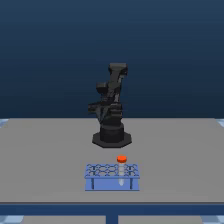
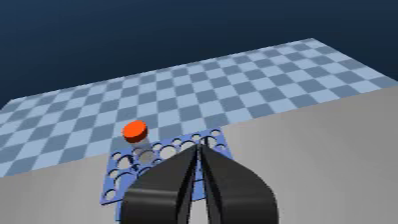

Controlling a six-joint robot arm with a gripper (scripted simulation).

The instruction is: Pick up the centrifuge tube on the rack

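The tube (image 1: 122, 160) stands upright in a hole at the rack's edge farthest from the arm on the grey counter (image 1: 45, 155). The tool (image 2: 197, 146) is closed, empty, well above the rack.

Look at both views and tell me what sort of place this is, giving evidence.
Probably a computer-simulated lab bench, not a real room. The grey table is flat and featureless, the floor is a plain blue checker pattern, and only a robot arm, a blue rack and an orange-capped centrifuge tube are present.
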